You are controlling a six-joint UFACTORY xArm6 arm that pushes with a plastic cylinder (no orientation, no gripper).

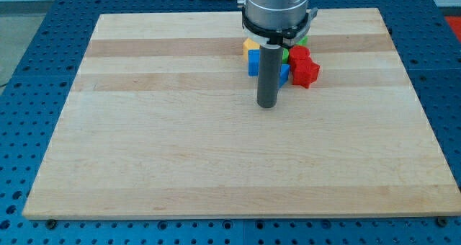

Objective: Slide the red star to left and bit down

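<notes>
The red star (305, 72) lies on the wooden board (180, 144) at the right end of a tight cluster near the view's top centre. Just above it sits a second red block (300, 55). My tip (267, 105) rests on the board, to the left of and a little below the red star, apart from it. The rod hides the middle of the cluster. A blue block (253, 62) shows left of the rod, another blue piece (284, 73) right of it, touching the star.
A yellow block (250, 45) sits at the cluster's upper left. A green block (285, 55) peeks out right of the rod, and another green bit (303, 39) above the red block. The arm's grey body (277, 11) overhangs the cluster.
</notes>
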